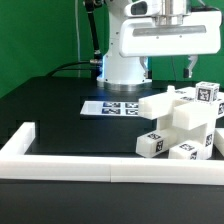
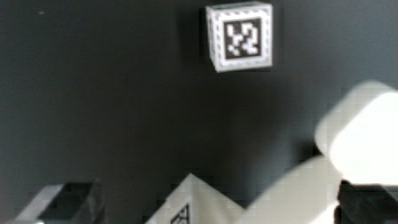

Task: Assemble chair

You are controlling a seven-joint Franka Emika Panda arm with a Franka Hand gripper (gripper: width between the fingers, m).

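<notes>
While the tool [image 1: 190,68] hangs above the chair pieces [image 1: 185,125] at the exterior view's right on the worktop [image 1: 60,110], fingers apparently spread and holding nothing, this reads as pre-grasp: descend, align, pinch one block.

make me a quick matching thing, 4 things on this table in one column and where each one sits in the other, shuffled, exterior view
Things
1. marker board
2. border rail
3. chair pieces
4. gripper

Places
A. along the near edge of the black table, with a short arm turning back at the exterior view's left
B. flat on the table in front of the robot's white base
C. hanging above the pile, touching none of it
D. clustered at the exterior view's right, just behind the rail

Pairs: 1-B, 2-A, 3-D, 4-C
</notes>
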